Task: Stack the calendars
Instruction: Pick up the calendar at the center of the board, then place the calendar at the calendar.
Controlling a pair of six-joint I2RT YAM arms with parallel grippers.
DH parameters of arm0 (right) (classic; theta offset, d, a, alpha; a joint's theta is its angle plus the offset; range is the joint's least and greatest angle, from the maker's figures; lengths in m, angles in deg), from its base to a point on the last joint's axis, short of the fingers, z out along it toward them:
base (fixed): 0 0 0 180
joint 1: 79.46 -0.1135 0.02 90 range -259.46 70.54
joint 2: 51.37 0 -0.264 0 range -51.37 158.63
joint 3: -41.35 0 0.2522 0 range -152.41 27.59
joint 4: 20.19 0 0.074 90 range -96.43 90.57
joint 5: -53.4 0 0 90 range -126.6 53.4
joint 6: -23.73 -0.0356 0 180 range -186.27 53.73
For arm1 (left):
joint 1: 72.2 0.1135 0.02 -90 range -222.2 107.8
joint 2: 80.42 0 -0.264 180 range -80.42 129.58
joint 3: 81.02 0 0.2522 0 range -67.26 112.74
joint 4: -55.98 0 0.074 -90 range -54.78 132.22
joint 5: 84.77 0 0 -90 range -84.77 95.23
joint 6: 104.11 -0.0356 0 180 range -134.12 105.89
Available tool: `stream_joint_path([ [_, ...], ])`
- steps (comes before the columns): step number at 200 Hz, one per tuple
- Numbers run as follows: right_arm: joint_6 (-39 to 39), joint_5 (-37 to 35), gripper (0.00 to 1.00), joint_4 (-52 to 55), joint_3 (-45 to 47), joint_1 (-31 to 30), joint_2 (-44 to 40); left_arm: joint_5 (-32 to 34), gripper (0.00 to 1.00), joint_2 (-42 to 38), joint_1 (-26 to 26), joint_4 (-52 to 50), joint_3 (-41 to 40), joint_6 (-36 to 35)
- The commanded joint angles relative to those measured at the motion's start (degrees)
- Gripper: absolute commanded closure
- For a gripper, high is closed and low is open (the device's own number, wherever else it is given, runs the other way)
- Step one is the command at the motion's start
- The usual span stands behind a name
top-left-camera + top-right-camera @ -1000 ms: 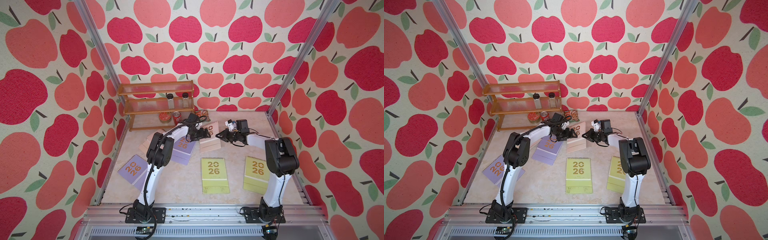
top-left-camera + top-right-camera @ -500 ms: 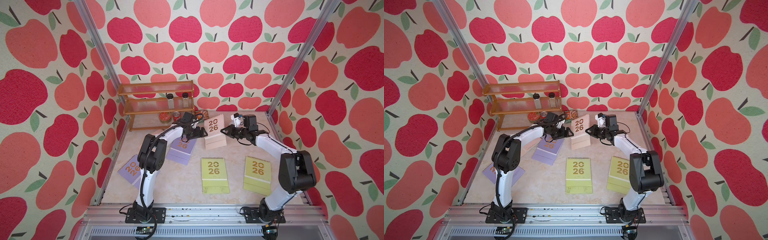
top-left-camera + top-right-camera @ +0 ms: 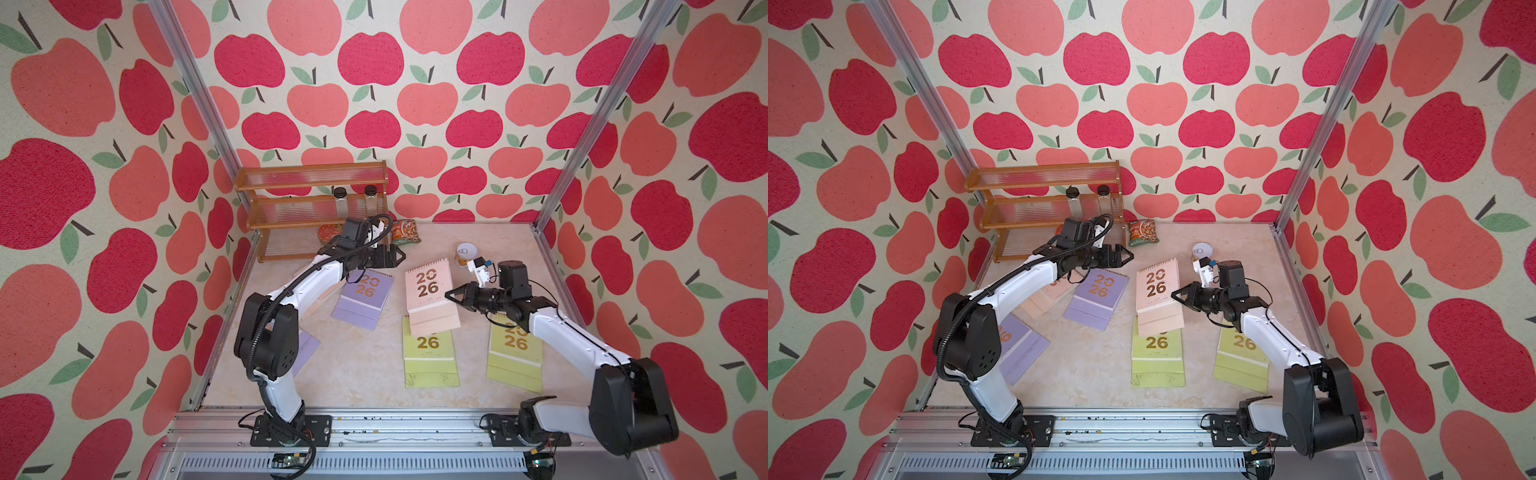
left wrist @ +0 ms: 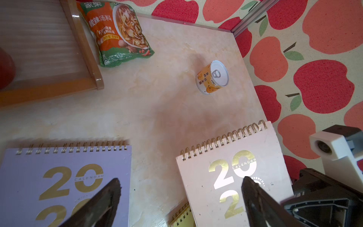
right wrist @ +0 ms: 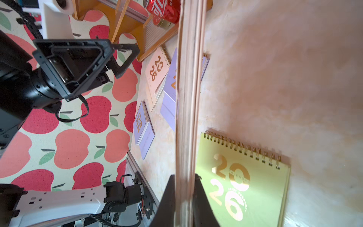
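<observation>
At the far left a lilac calendar [image 3: 1023,351] lies flat on the tabletop [image 3: 365,374], partly under the left arm [image 3: 309,282]. A pale pink calendar [image 3: 1047,296] shows beneath that arm too, just beside a second lilac calendar [image 3: 362,300]. The left arm's jaws stand wide apart near its spiral edge, gripping nothing. In the middle, another pink calendar [image 3: 429,293] hangs tilted above a yellow-green calendar [image 3: 430,357]. The jaws of the right arm [image 3: 573,336] are clamped on its nearest edge. A second yellow-green calendar [image 3: 514,357] lies flat beneath that arm.
</observation>
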Motion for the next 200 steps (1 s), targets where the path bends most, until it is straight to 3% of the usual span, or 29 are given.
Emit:
stream_joint_path([
  [1,-6.15,2.98,1.0,-6.42,3.96,-1.5,-4.24,1.09,0.06,-2.32,0.04,1.8,-2.42,-0.85],
  [101,-13.66,0.09,1.0,-9.37,19.3,-6.06,-16.33,0.17,0.05,-7.21,0.07,3.95,-7.66,-0.5],
  [200,-13.94,-1.03,1.0,-10.69,25.2,-6.31,-16.53,-0.72,0.05,-8.03,0.08,5.13,-9.71,-0.06],
])
